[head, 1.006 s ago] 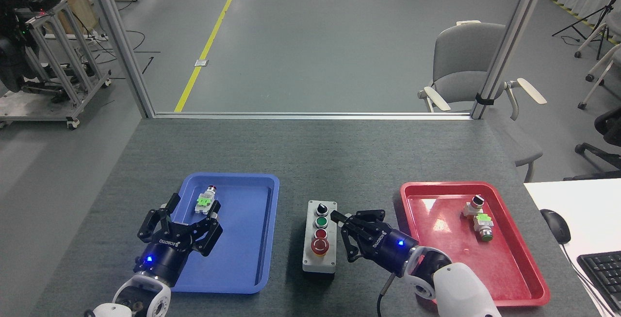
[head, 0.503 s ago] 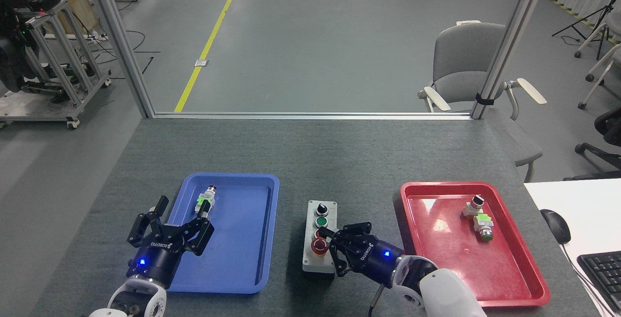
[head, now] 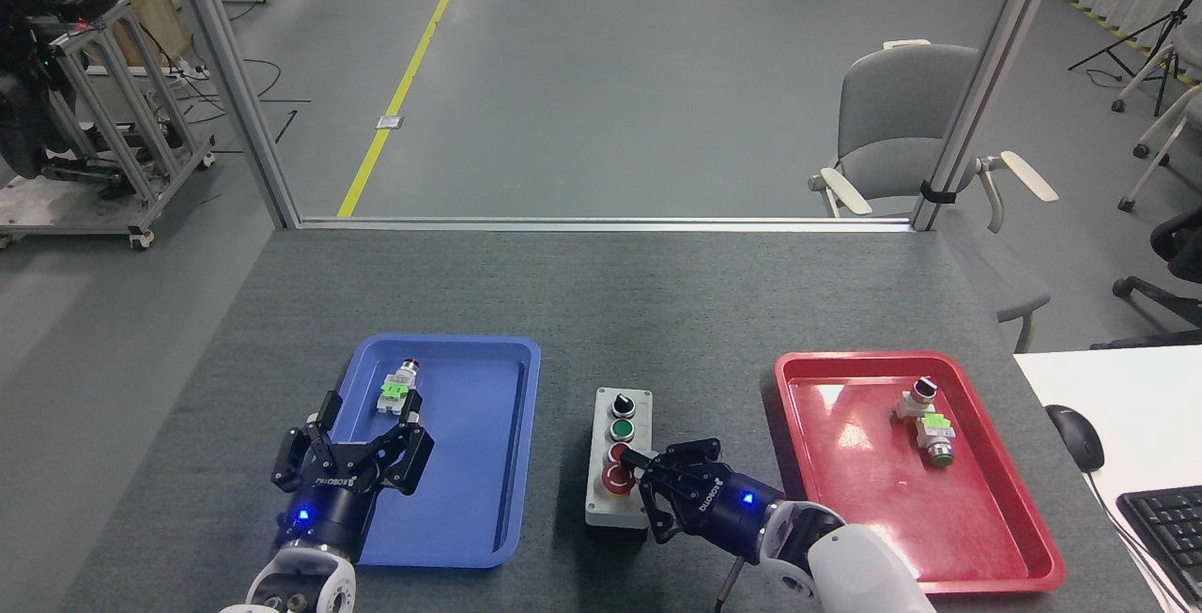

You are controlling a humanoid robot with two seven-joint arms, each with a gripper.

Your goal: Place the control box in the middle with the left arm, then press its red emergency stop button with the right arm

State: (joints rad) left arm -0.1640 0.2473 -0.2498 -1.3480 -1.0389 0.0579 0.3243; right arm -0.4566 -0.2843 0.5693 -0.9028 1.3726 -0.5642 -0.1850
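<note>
Black claw fingers of the right end effector [head: 648, 482] are drawn close together, a fingertip touching or just over the red emergency stop button [head: 616, 476], nothing pinched between them; I cannot tell whether it is pressing yet. That button sits at the near end of the control box [head: 619, 459], which lies on bare grey counter [head: 657, 313] between the blue tray [head: 512, 388] on the left and the red tray [head: 995, 519] on the right, so the placing step looks done. Just far of it on the box is the smaller red button [head: 617, 452], close to the same claw. A tip landing off-centre could slide off the domed head, hit that smaller button, or shove the light box sideways instead of pushing down. Farther left, the left end effector [head: 362, 439] hangs spread and empty over the blue tray's near part, well apart from the box.
</note>
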